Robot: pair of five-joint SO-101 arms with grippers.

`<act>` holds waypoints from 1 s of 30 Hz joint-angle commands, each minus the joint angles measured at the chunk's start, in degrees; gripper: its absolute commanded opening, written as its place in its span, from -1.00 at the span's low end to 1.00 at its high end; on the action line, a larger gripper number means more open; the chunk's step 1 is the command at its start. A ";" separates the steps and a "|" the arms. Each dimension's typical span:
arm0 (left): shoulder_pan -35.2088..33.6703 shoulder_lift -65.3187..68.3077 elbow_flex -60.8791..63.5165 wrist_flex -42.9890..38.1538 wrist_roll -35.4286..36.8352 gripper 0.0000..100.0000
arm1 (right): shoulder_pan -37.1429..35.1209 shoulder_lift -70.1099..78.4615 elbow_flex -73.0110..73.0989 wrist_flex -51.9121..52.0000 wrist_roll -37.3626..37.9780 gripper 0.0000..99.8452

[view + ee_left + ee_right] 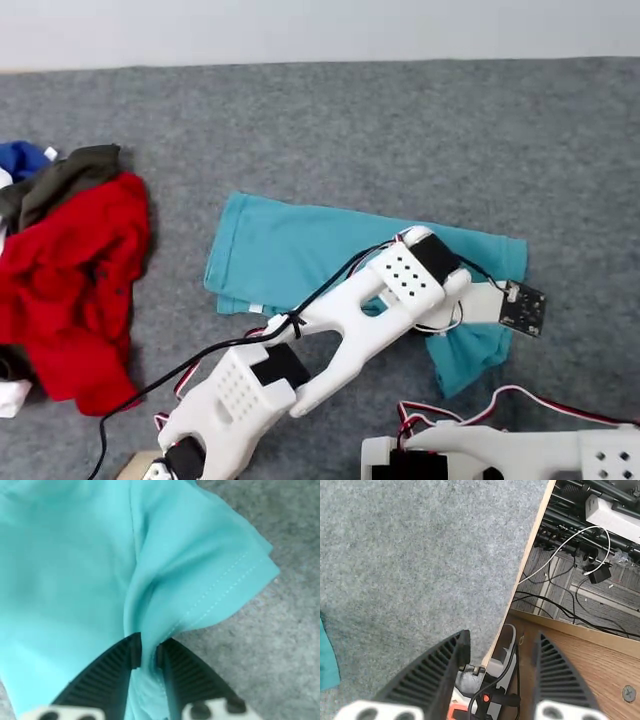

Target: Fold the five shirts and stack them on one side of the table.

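A teal shirt [300, 255] lies partly folded in the middle of the grey table. My left gripper [146, 652] is shut on a fold of this teal shirt [75, 570] near its sleeve hem, with the cloth pinched between the black fingers [117, 662]. In the high view the left arm [400, 275] stretches over the shirt's right part. My right gripper [500, 652] stands open over the table's edge, with nothing between its fingers. A pile of shirts, red [75, 290], dark olive [60, 180] and blue [22, 157], lies at the left.
The table's wooden edge [527, 565] runs past my right gripper, with cables and the floor beyond it. The right arm's base [500, 450] rests at the near right edge. Bare grey carpet [400, 130] covers the far half of the table.
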 commanded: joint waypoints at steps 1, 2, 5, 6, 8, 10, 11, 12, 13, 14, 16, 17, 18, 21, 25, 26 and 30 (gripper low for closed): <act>-0.44 -0.62 -2.33 -1.23 0.70 -0.97 | 0.04 -0.92 -2.81 2.15 0.44 -0.58; -0.44 -0.62 -2.24 -1.93 0.70 -0.98 | 0.04 -0.92 -2.29 2.15 0.44 -0.58; -1.23 -0.62 -2.33 -3.52 0.70 -0.98 | 0.04 -0.92 -0.79 2.15 0.44 -0.58; -1.41 -0.62 -2.33 -4.13 0.70 -0.98 | 0.04 -0.92 -0.62 2.15 0.44 -0.58; -2.11 -0.62 -2.33 -5.01 0.70 -0.98 | 0.04 -0.92 -0.62 2.15 0.35 -0.58; -2.37 -0.62 -2.33 -5.36 0.70 -0.98 | 0.04 -0.92 -0.70 2.15 0.35 -0.58; -2.64 -0.62 -2.33 -5.45 0.70 -0.98 | 0.04 -0.92 -0.70 2.15 0.35 -0.58; -2.73 -0.62 -2.33 -5.45 0.70 -0.98 | 0.04 -0.92 -0.70 2.15 0.35 -0.58; -2.90 -0.62 -2.33 -5.45 0.70 -0.98 | 0.04 -0.92 -0.70 2.15 0.35 -0.58; -2.90 -0.35 -2.33 -5.80 0.79 -0.98 | 0.04 -1.01 -0.70 2.15 0.35 -0.58; -3.25 0.97 -2.51 -6.33 1.93 -0.98 | 0.04 -1.01 -0.70 2.15 0.35 -0.58; -3.60 1.76 -3.12 -6.68 2.55 -0.98 | 0.04 -1.01 -0.70 2.15 0.35 -0.58; -4.04 2.81 -3.91 -6.77 2.99 -0.98 | 0.04 -1.01 -0.70 2.15 0.35 -0.58; -5.27 6.15 -7.87 -5.36 3.16 -0.98 | 0.04 -1.01 -0.70 2.15 0.35 -0.58; -6.77 10.73 -17.45 -0.26 3.16 -0.98 | 0.04 -1.01 -0.62 2.15 0.35 -0.58; -7.03 12.13 -19.91 0.62 3.16 -0.98 | 0.04 -1.01 -0.62 2.15 0.35 -0.58; -8.35 18.37 -29.49 4.48 3.25 -0.98 | 0.04 -1.01 -0.62 2.15 0.35 -0.58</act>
